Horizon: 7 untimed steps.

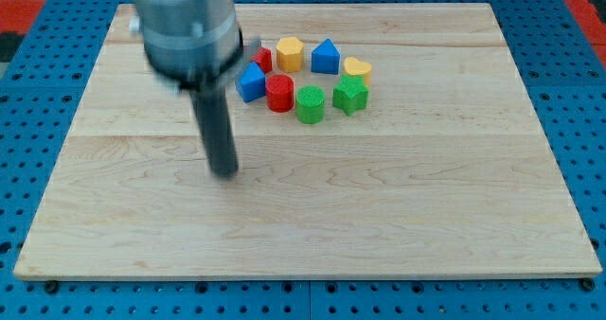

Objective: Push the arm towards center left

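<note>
Tip (225,173) – nearest camera, below-left of blue block (251,83) | block cluster toward view's top | pincer state – cannot tell

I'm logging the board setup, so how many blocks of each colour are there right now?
Red: 2, a red cylinder and a red block half hidden behind the arm
Blue: 2
Yellow: 2
Green: 2
Total: 8

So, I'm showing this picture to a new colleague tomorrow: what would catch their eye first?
Probably the big blurred grey arm housing at the view's top left, with its dark rod running down to my tip, left of centre on the wooden board. Next, the tight ring of coloured blocks near the top centre, such as the red cylinder and green cylinder, all apart from my tip.
</note>
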Tool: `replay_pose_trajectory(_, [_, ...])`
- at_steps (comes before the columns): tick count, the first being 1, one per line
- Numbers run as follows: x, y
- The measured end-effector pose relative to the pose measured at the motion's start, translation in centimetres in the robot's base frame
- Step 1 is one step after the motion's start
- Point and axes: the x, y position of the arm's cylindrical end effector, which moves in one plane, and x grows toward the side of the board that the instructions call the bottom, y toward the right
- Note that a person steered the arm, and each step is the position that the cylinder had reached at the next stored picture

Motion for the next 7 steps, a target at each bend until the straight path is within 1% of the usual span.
replay_pose_trajectory(1, [7.2,-0.1])
replay_pose_trajectory(2, [5.9,-2.8])
replay_pose_trajectory(3, [-5.4,-0.2])
replay_pose_trajectory(4, [-11.0,3.8])
replay_pose_trajectory(5, [0.9,-3.4])
replay_pose_trajectory(6, [4.3,-14.2])
replay_pose_trajectory(7, [-7.0,-9.9])
